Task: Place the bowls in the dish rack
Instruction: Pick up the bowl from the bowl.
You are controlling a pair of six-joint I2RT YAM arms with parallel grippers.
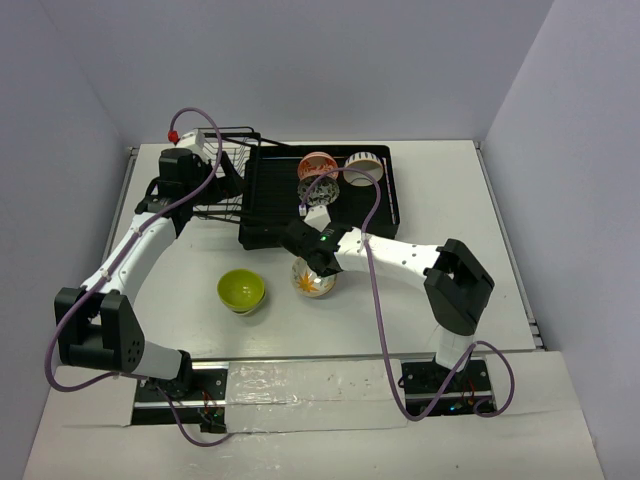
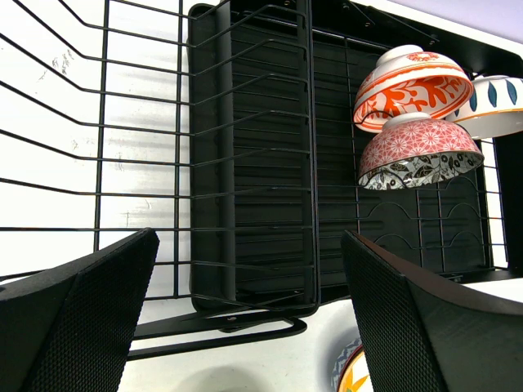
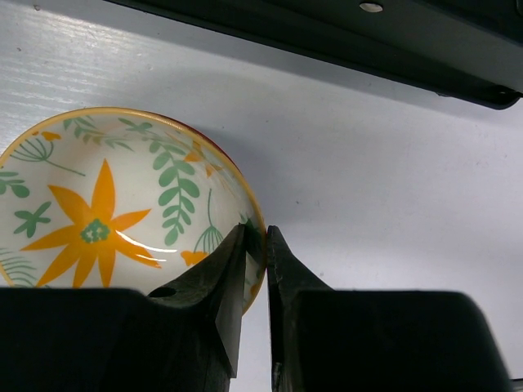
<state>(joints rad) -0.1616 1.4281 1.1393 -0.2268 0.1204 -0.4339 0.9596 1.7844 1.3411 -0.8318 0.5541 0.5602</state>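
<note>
A white bowl with an orange flower and green leaves [image 3: 98,212] sits on the table just in front of the dish rack [image 1: 265,200]. My right gripper [image 3: 255,233] is shut on its rim, one finger inside and one outside; the top view shows that gripper [image 1: 308,262] over the bowl [image 1: 316,286]. A lime green bowl [image 1: 241,290] stands stacked on another bowl on the table to the left. In the rack lean an orange-and-white bowl [image 2: 413,86], a red patterned bowl [image 2: 417,151] and a pale bowl with blue marks [image 2: 498,102]. My left gripper [image 2: 249,237] hangs open at the rack's left end, holding nothing.
The rack's wire basket section [image 2: 98,163] lies right under my left gripper, against the slatted tray [image 2: 253,139]. The right arm's purple cable [image 1: 375,200] loops over the rack's right part. White walls close in the table at the back and sides.
</note>
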